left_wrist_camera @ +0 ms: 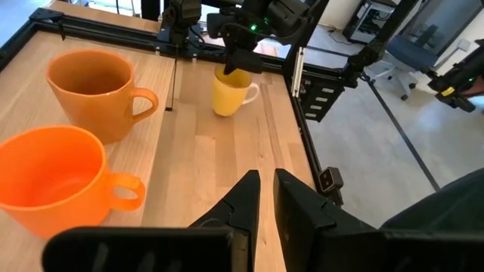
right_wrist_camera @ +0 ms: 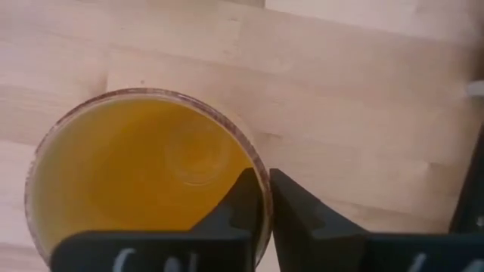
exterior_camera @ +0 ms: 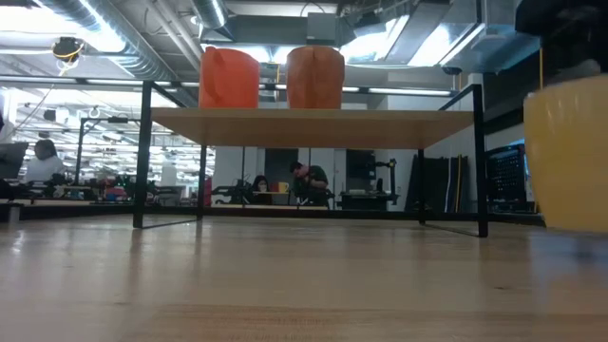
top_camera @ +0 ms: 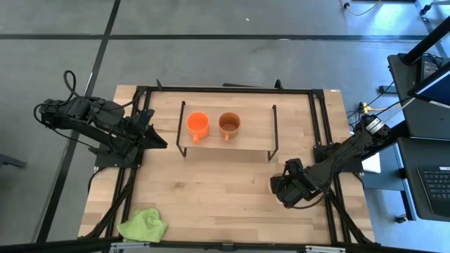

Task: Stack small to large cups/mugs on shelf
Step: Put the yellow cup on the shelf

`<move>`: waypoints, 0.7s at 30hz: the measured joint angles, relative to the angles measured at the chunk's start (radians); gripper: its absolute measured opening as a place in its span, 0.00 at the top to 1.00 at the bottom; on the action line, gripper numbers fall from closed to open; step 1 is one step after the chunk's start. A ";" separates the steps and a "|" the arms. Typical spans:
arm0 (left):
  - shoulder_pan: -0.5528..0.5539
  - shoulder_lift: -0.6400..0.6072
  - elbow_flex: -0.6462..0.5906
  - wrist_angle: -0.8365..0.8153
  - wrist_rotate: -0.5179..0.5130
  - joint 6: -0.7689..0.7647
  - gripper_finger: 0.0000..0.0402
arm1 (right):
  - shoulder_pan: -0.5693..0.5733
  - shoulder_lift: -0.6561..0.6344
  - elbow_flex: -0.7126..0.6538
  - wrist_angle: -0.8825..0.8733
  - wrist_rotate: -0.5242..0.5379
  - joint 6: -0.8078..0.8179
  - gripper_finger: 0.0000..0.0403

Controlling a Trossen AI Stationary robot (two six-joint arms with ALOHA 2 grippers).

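Mugs on the low light-wood shelf (top_camera: 249, 144) with thin black wire legs number two so far: the bright orange handled mug (top_camera: 197, 125) and the brown terracotta handled mug (top_camera: 229, 124) stand upright side by side near the shelf's left half, close but apart, handles toward the front edge. That spacing suggests a row is being built, and the bare board to the right of the terracotta mug looks kept for the third.

That third one, the yellow-orange mug with a white handle (left_wrist_camera: 229, 91), is off the shelf, held in the air above the wooden bench (top_camera: 211, 197) just in front of the shelf's right front leg. The right tool (right_wrist_camera: 263, 202) is on it: the right wrist view shows the two dark fingers pinching the rim wall, one inside the mouth, one outside, so the tool is clenched on the mug's rim. A rim pinch keeps the cup upright and leaves the base free for setting down. The base is off the bench.

The left tool (left_wrist_camera: 263, 204) waits at the shelf's left end, its fingers nearly together around nothing, clear of the right arm's path. A lime-green cloth (top_camera: 143, 225) lies at the bench's front left corner, well apart.
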 joint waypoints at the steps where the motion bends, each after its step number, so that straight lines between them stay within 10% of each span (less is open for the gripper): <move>1: 0.000 0.000 0.000 0.000 0.000 0.000 0.91 | 0.000 0.000 0.015 -0.015 0.000 -0.001 0.95; 21: 0.000 0.000 0.000 0.000 0.000 0.000 0.91 | -0.047 0.014 0.431 -0.232 0.151 -0.177 0.94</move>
